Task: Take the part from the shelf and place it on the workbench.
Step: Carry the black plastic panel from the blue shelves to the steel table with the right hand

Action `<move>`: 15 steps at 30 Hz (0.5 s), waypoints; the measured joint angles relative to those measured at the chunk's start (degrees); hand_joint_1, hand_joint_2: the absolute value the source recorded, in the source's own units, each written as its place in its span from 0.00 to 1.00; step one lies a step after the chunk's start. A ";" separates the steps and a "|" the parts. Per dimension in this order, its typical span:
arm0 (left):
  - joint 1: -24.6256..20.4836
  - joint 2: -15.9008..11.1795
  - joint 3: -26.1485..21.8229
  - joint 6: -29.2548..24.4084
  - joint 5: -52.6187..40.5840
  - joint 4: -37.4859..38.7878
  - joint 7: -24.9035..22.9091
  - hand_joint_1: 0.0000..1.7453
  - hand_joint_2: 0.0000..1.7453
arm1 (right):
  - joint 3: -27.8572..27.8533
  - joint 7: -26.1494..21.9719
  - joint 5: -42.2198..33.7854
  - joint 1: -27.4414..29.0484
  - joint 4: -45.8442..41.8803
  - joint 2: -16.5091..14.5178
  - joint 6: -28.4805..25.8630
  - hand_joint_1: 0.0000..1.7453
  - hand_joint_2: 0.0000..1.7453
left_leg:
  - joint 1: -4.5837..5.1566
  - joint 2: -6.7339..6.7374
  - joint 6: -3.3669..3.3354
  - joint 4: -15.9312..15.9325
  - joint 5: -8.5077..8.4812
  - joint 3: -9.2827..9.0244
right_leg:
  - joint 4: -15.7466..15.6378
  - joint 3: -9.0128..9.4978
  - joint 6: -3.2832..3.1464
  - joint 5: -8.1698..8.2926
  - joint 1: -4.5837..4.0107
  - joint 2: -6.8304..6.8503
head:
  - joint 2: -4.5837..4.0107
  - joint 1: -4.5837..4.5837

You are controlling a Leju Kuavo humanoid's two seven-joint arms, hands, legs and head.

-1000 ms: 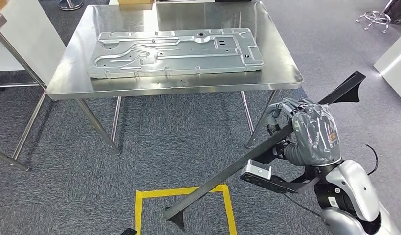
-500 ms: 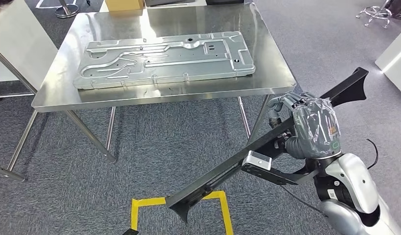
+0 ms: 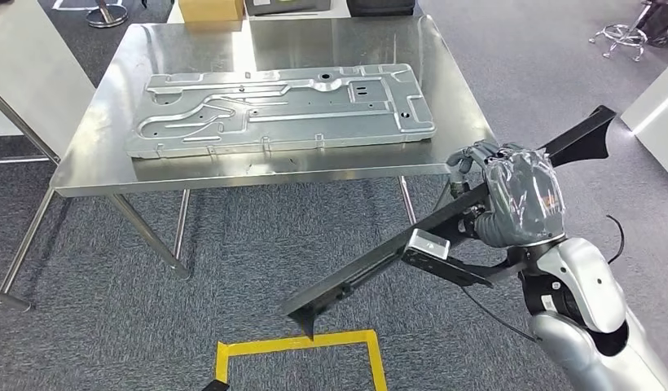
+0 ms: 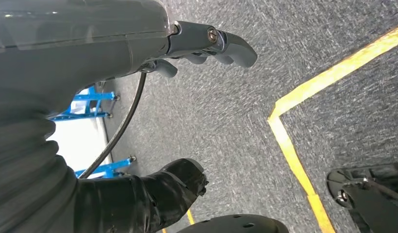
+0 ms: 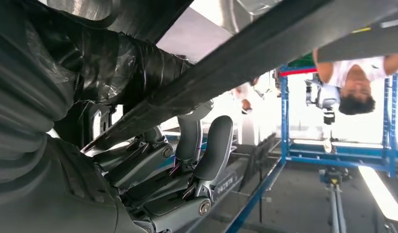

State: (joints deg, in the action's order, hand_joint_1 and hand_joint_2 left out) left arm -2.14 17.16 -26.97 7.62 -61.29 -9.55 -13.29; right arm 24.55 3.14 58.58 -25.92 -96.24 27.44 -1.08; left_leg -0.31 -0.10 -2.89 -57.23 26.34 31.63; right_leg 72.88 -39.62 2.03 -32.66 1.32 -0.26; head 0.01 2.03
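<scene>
Currently the right hand (image 3: 510, 199) is clenched around a long black metal bar (image 3: 380, 265), gripping it nearer its upper end; the bar's long axis runs diagonally, its lower end down and to the left of the hand above the carpet, its forked end up and to the right; the steel worktop (image 3: 257, 167), carrying a stamped metal panel (image 3: 274, 110), lies ahead and left of that hand; the left hand (image 4: 197, 46) hangs near the floor, fingers loosely curled, holding nothing.
</scene>
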 joint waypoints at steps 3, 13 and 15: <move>-0.02 0.00 0.12 -0.01 -0.15 0.00 0.09 0.00 1.00 | -0.06 0.04 0.05 -2.29 2.81 -0.22 0.23 1.00 1.00 | -0.10 -0.56 0.73 -0.33 1.20 -1.08 | -10.85 3.81 0.23 6.82 0.41 -0.30 | -0.01 0.00; -0.08 0.01 0.26 0.02 -0.18 0.00 -0.01 0.00 1.00 | -0.17 0.08 0.06 -5.67 7.05 -1.72 0.98 1.00 1.00 | -0.34 -0.48 2.61 -15.75 7.62 7.37 | -15.01 7.38 -3.25 5.96 -0.49 0.88 | -0.01 0.07; 0.03 0.00 0.26 0.05 -0.19 0.00 -0.06 0.00 1.00 | -0.17 0.06 0.13 -5.71 7.50 -2.13 1.08 1.00 1.00 | -0.31 -0.36 2.35 -17.59 5.83 10.08 | -14.99 8.38 -3.39 5.10 -0.86 1.47 | -0.01 0.08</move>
State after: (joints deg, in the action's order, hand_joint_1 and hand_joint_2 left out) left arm -2.12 17.16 -26.71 7.67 -61.48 -9.55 -13.35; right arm 24.38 3.20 58.71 -31.63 -88.74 25.31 0.00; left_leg -0.62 -0.46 -0.54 -74.81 32.17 41.71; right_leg 57.89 -31.24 -1.37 -27.56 0.46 1.21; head 0.00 2.10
